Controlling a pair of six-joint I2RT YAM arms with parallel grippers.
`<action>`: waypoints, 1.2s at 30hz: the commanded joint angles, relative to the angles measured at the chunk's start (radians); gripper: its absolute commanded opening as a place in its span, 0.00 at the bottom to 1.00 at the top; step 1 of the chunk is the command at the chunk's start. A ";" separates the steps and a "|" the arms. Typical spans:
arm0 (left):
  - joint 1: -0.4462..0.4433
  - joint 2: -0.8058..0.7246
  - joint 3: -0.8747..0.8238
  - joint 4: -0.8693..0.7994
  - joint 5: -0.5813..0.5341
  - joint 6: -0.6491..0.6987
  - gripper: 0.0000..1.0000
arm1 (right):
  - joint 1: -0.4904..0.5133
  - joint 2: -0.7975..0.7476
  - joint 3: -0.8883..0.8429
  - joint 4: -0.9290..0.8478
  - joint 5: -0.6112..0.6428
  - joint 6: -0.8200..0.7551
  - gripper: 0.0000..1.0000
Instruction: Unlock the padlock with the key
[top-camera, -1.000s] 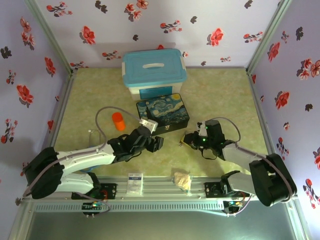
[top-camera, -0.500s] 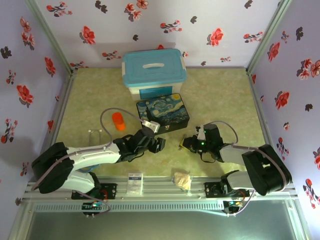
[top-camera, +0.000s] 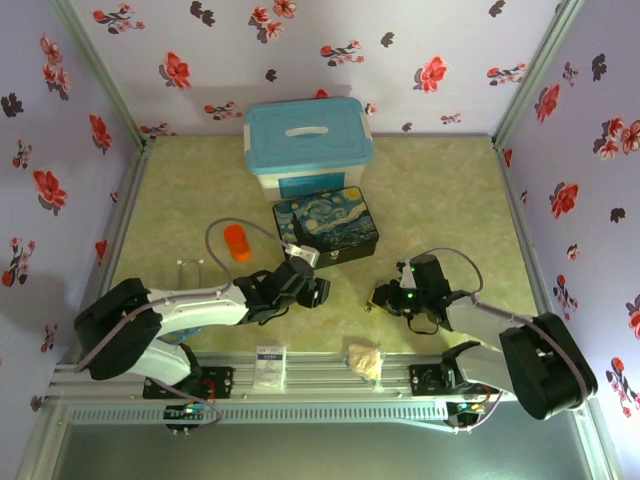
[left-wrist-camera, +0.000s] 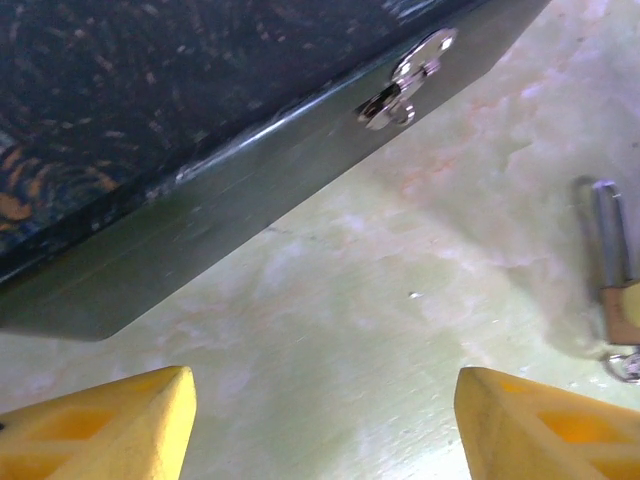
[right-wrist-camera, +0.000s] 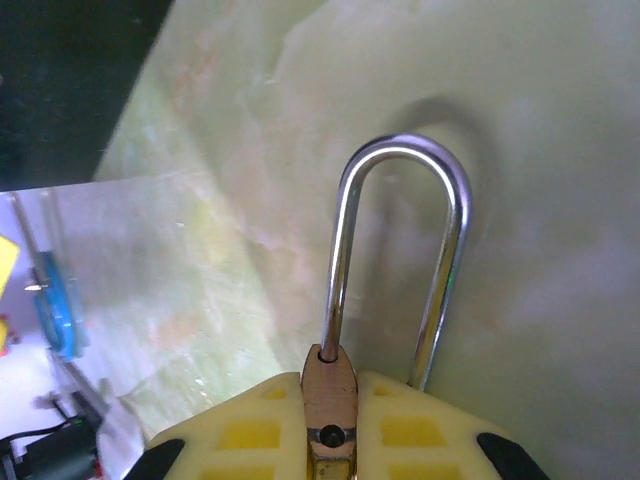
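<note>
right wrist: padlock (right-wrist-camera: 328, 385) body mostly buried between the right gripper's fingers (right-wrist-camera: 245, 435), just a thin brass sliver shows, bottom cropped by frame. left wrist: padlock (left-wrist-camera: 609, 240) clipped by right edge, small metal ring (left-wrist-camera: 628, 368) under it cropped too, can't ID. top: padlock too small to resolve

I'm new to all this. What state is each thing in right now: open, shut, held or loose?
Left gripper: open, empty.
Right gripper: shut on the padlock.
Padlock: held by its body, shackle sticking out past the fingers; locked or not, cannot tell.
Box: lid shut.
Bin: lid on.
</note>
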 joint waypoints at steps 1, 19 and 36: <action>0.009 0.010 0.011 -0.039 -0.056 -0.024 0.71 | -0.004 -0.016 0.092 -0.340 0.099 -0.100 0.17; 0.169 0.076 0.004 -0.002 -0.024 -0.024 0.75 | 0.000 -0.011 0.242 -0.565 0.394 -0.171 0.34; 0.280 0.007 0.025 -0.060 -0.025 -0.031 0.74 | -0.006 -0.126 0.347 -0.502 0.576 -0.215 0.63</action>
